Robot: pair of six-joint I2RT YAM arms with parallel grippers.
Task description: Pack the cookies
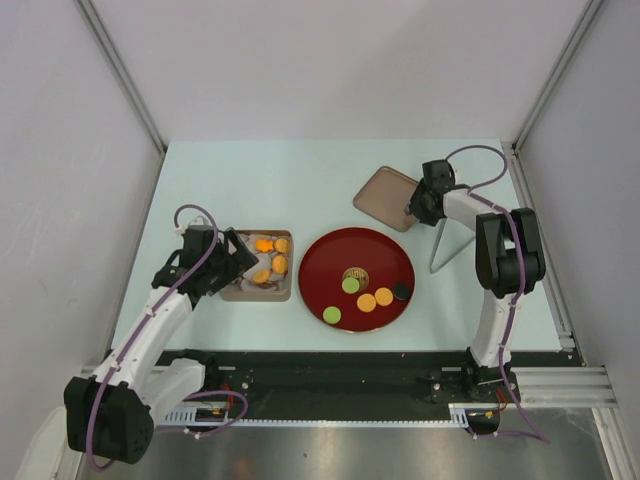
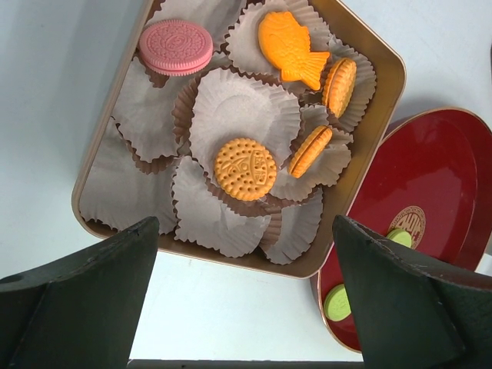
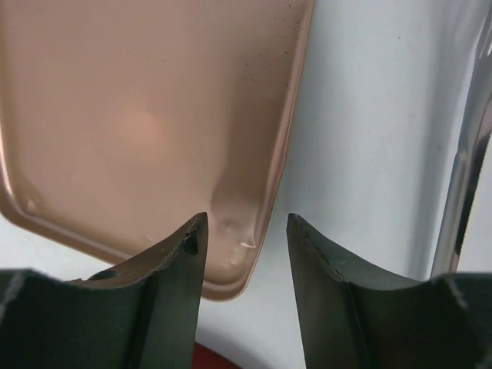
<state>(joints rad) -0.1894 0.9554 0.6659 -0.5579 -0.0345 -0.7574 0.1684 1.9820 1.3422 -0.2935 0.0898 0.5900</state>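
Rose-gold tin (image 2: pixel 373 74) holds paper cups (image 2: pixel 231 108) with several cookies (image 2: pixel 244 168) nested inside, while five more sit on the red plate (image 1: pixel 330 262) beside it. The left gripper (image 2: pixel 244 231) hovers over the tin, jaws spread wide. The right gripper (image 3: pixel 246 231) straddles the rim of the lid (image 3: pixel 138 115), jaws half-spread and not visibly pinching, probably to lift it.

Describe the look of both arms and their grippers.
Both the left arm and right arm have white links, black joints and a looping purple cable. The left gripper and right gripper each have two dark, wedge-shaped fingers.
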